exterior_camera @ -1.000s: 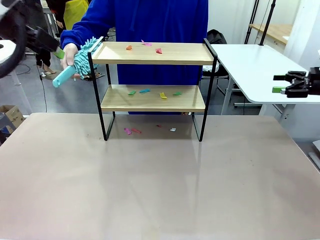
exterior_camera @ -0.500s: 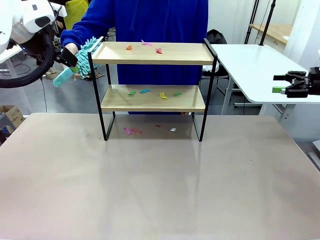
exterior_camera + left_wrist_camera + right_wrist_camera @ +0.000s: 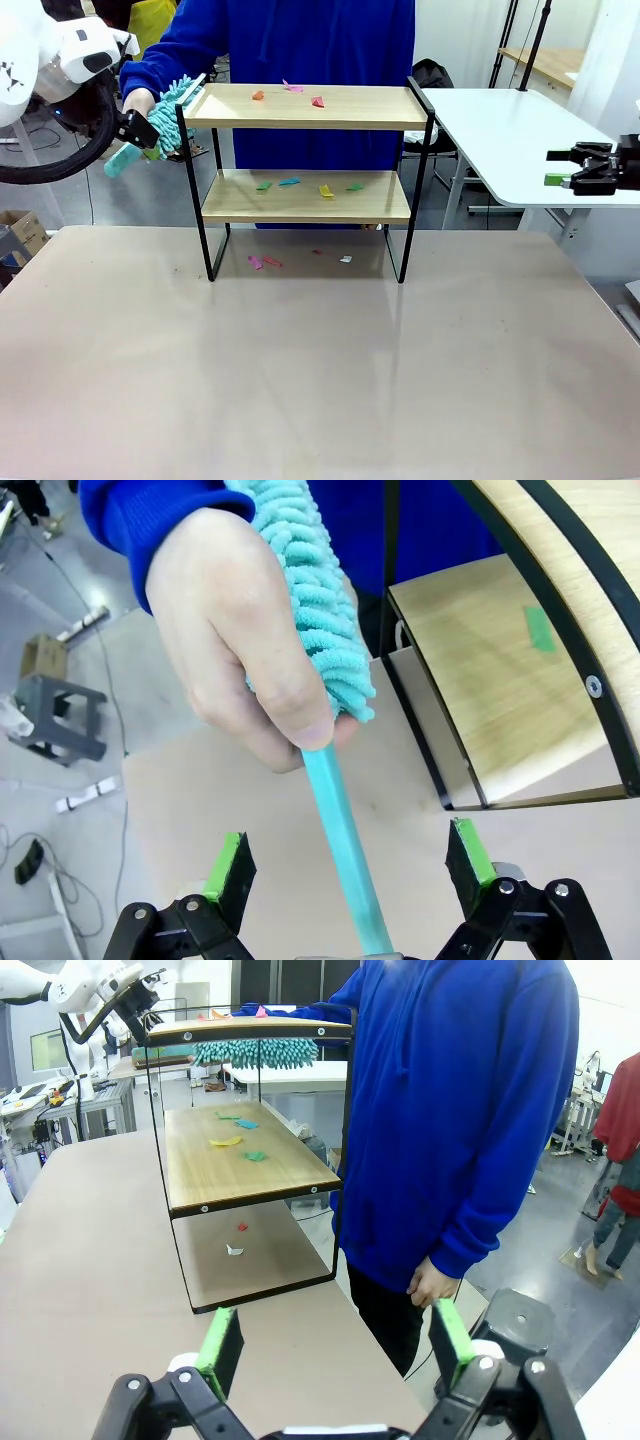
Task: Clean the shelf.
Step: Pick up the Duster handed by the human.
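Since the left hand (image 3: 347, 858) stands open and empty astride the duster handle (image 3: 330, 800), closure should be centred below the person's fingers (image 3: 290, 715).

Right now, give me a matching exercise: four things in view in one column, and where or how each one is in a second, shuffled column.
A duster
B white scrap
C yellow scrap
D right end effector

1 on the lower board
2 open, empty
3 in the person's hand
4 on the table under the shelf

Pairs: A-3, B-4, C-1, D-2
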`<state>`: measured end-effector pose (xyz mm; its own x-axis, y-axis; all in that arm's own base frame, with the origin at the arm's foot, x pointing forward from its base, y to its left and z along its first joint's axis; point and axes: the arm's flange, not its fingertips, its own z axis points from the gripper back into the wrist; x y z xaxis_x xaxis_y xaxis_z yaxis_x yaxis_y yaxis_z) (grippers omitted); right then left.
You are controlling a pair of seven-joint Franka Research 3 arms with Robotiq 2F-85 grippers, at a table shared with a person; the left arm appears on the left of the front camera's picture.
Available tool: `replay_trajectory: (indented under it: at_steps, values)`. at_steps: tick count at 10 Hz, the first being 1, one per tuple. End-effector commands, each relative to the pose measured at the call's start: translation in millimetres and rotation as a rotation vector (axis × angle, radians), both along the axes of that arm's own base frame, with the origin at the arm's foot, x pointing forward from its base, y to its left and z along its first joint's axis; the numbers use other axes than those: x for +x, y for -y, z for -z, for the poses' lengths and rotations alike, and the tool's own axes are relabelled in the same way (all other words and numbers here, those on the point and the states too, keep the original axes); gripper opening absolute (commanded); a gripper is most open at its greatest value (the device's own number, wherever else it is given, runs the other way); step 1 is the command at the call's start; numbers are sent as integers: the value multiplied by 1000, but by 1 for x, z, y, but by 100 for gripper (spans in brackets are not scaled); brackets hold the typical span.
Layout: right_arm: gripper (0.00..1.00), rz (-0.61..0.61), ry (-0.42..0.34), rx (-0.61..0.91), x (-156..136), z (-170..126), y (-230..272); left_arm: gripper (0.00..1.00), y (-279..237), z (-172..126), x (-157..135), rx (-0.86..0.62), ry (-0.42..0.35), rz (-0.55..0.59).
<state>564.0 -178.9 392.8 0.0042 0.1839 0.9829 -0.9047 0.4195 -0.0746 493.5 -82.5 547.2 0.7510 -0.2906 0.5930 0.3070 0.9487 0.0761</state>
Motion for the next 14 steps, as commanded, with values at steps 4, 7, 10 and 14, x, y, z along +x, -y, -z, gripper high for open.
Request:
replay_trajectory:
  at_steps: [4, 7, 10, 14]
  values:
    - [100, -3, 5, -1, 1, -3, -2, 41, 4, -2, 0, 31, -56, -24]
    - [100, -3, 5, -1, 1, -3, -2, 0, 3, -3, 0, 22, -42, -66]
    - [100, -3, 5, -1, 1, -3, -2, 0, 4, -4, -1, 28, -44, -109]
    - [100, -3, 5, -1, 1, -3, -2, 0, 3, -5, -1, -4, -72, -169]
